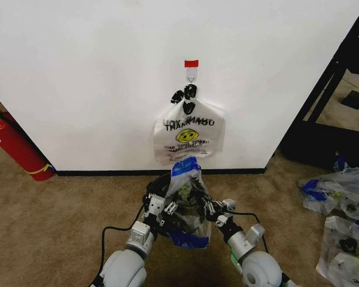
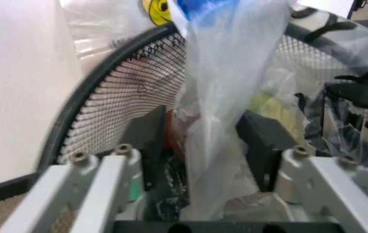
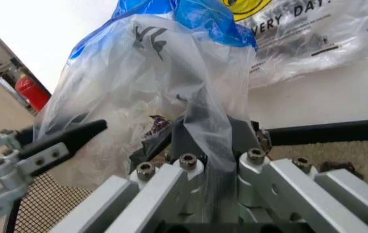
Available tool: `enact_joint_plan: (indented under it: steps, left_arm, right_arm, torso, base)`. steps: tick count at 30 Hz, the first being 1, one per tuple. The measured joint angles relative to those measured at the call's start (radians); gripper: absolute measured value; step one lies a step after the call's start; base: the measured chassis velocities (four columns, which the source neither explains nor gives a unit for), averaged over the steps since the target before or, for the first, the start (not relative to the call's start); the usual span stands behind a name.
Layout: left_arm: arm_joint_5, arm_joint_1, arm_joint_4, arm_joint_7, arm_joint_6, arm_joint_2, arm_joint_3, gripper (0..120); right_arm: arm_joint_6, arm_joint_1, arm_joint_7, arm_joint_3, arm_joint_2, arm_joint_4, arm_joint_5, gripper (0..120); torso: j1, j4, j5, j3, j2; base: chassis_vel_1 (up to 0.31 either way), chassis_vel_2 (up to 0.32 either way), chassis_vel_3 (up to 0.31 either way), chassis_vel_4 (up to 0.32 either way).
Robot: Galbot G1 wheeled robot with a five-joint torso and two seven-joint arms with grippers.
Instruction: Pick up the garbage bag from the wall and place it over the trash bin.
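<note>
The garbage bag (image 1: 185,203), see-through with blue patches, stands bunched over the trash bin (image 1: 157,182), of which a black rim and mesh wall (image 2: 106,82) show behind the film. My left gripper (image 1: 167,208) is at the bag's left side. In the left wrist view its fingers (image 2: 153,141) stand apart with a fold of the bag (image 2: 223,97) hanging between them. My right gripper (image 1: 210,209) is at the bag's right side, and in the right wrist view it (image 3: 203,133) is shut on a gathered strip of the bag (image 3: 151,87).
A see-through whitish THANK YOU bag (image 1: 188,137) hangs from a hook (image 1: 191,69) on the wall just behind the bin. A red fire extinguisher (image 1: 15,146) leans at the left. More plastic bags (image 1: 341,197) lie on the carpet at the right, by a black frame (image 1: 335,89).
</note>
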Motion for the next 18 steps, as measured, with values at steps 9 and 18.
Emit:
enact_joint_plan:
  steps: [9, 18]
  left_arm:
    - [0.000, 0.006, -0.028, 0.000, 0.010, -0.005, -0.011, 4]
    - [-0.015, 0.019, -0.090, 0.000, 0.054, 0.017, -0.028, 0]
  right_arm:
    - [-0.007, 0.006, 0.005, 0.002, -0.003, 0.010, 0.015, 1]
    - [-0.007, 0.010, 0.010, 0.005, -0.003, -0.002, -0.008, 1]
  torso:
    - [0.000, 0.0000, 0.0000, 0.000, 0.000]
    - [0.000, 0.0000, -0.0001, 0.000, 0.000]
  base:
    - [0.000, 0.000, 0.000, 0.000]
    - [0.000, 0.000, 0.000, 0.000]
